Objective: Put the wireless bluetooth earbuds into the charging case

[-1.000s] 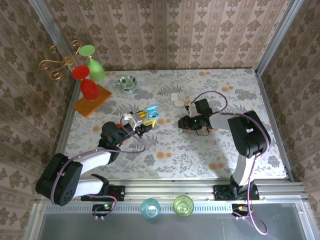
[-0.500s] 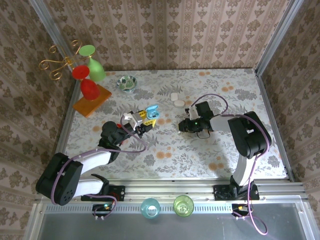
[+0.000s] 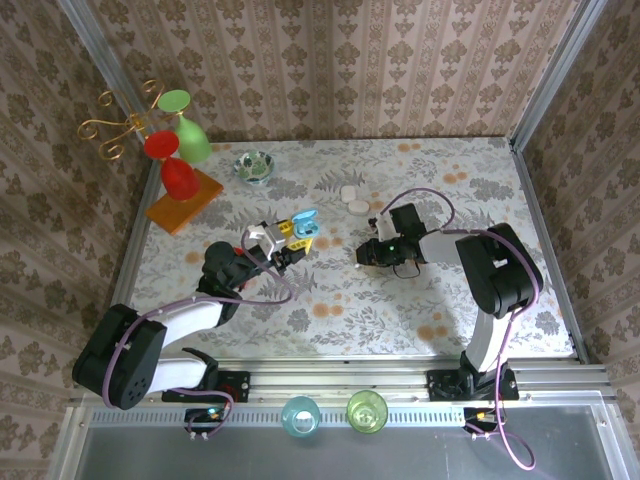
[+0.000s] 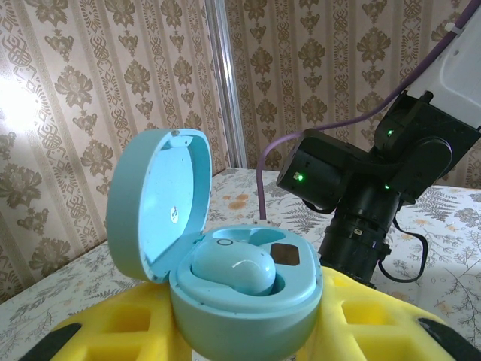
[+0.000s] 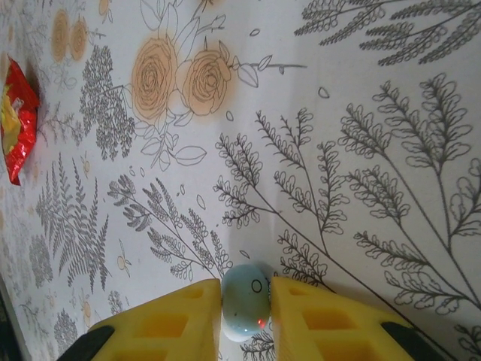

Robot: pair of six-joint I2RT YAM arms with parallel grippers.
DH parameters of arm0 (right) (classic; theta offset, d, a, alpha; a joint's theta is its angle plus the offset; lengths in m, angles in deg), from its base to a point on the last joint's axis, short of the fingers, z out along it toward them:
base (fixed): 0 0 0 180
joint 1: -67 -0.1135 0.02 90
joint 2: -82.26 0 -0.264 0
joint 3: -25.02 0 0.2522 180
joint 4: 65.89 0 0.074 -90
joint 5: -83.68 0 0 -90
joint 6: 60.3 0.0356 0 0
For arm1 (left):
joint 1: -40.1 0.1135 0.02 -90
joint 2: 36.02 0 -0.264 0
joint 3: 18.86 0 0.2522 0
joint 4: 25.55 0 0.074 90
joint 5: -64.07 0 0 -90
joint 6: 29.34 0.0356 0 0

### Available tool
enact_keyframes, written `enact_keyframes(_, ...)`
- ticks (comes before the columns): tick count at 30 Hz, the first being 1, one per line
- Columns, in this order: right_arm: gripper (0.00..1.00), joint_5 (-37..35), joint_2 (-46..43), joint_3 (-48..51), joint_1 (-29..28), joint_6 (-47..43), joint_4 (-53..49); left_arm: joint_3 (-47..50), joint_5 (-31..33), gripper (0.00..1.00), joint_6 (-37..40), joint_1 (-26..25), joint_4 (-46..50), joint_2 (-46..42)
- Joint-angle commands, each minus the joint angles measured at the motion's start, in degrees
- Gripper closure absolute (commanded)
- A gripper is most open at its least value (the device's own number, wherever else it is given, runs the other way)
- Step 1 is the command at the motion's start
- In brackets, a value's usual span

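In the left wrist view, my left gripper (image 4: 244,335) is shut on a pale blue charging case (image 4: 248,301), its yellow fingers (image 4: 113,327) on both sides. The lid (image 4: 154,203) stands open. One pale blue earbud (image 4: 233,269) sits in the case's left socket; the right socket (image 4: 284,254) is empty. From above, this case (image 3: 304,222) is raised left of centre at my left gripper (image 3: 290,243). My right gripper (image 5: 246,289) is part open around a second pale blue earbud (image 5: 246,302) against the tablecloth. It shows low to the table right of centre, as my right gripper (image 3: 362,252).
Two white rounded cases (image 3: 348,193) (image 3: 358,207) lie behind the right gripper. A green glass bowl (image 3: 254,165) and a stand with red and green cups (image 3: 178,170) are at the back left. A red wrapper (image 5: 15,113) lies on the floral cloth.
My right gripper has narrowed around the earbud on the table and shifted slightly left. The left gripper and the open case have stayed in place.
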Motion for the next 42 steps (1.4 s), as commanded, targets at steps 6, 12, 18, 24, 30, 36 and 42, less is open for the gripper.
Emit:
enact_keyframes(6,0.74,0.7,-1.1,0.8,-1.8,-1.4,-4.7,-1.8,-1.3,0.69,0.4,0.1,-1.5,0.5)
enact_keyframes(12,0.72,-1.3,0.1,-0.9,-2.8,-3.0,-7.1,-1.5,-1.2,0.69,0.2,0.0,-1.6,0.2)
enact_keyframes(18,0.75,-2.2,-0.3,-0.5,-3.5,-4.4,-8.5,-1.4,-1.0,0.68,0.6,0.0,-1.1,-0.2)
enact_keyframes(24,0.83,-4.1,-1.6,-1.4,-3.8,-5.5,-10.7,-1.5,-1.0,0.68,0.4,0.0,-1.6,0.3)
enact_keyframes(30,0.83,-7.6,-7.1,-2.2,-4.3,-6.1,-13.5,-1.4,-0.4,0.68,0.6,0.0,-1.4,0.5)
enact_keyframes(36,0.83,-12.2,-14.8,-4.2,-5.7,-7.9,-18.6,-1.5,-0.4,0.68,0.5,0.0,-1.4,1.5)
enact_keyframes(42,0.83,-16.7,-21.8,-9.5,-8.4,-10.3,-25.8,-1.6,0.0,0.69,0.4,0.1,-1.8,3.7)
